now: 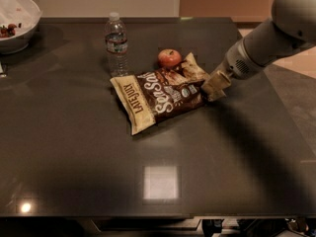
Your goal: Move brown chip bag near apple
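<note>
The brown chip bag (160,97) lies flat on the dark table (74,147), with its "LATE JULY" end toward the left and its crumpled right end raised. The red apple (169,58) sits just behind the bag's upper right part, almost touching it. My gripper (214,86) is at the bag's right edge, low over the table, starting to open on the bag's right end. The arm (276,31) reaches in from the upper right.
A clear plastic water bottle (116,44) stands upright just left of the apple and behind the bag's left end. A white bowl (15,21) with some food sits at the table's far left corner. The table's right edge lies under the arm.
</note>
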